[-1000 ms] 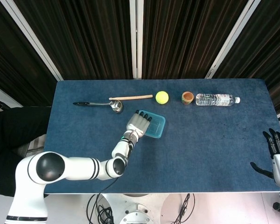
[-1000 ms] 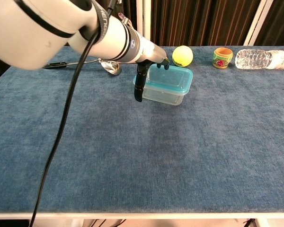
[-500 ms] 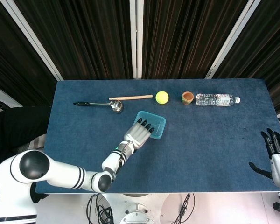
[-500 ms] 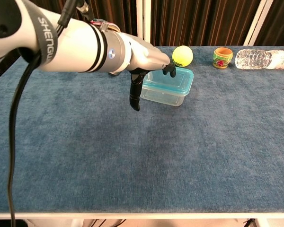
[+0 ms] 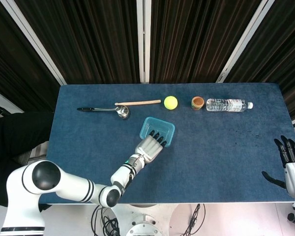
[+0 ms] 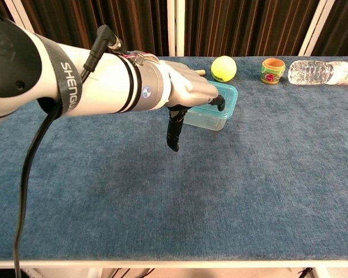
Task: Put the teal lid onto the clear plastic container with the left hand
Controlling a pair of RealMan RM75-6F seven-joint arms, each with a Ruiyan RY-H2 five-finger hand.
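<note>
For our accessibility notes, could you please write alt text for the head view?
The left hand hovers, fingers spread, at the near edge of the container, whose teal lid is on. Behind lie a ladle, stick, ball, cup and bottle.

Open tabletop (image 5: 226, 147) right (front too).
</note>
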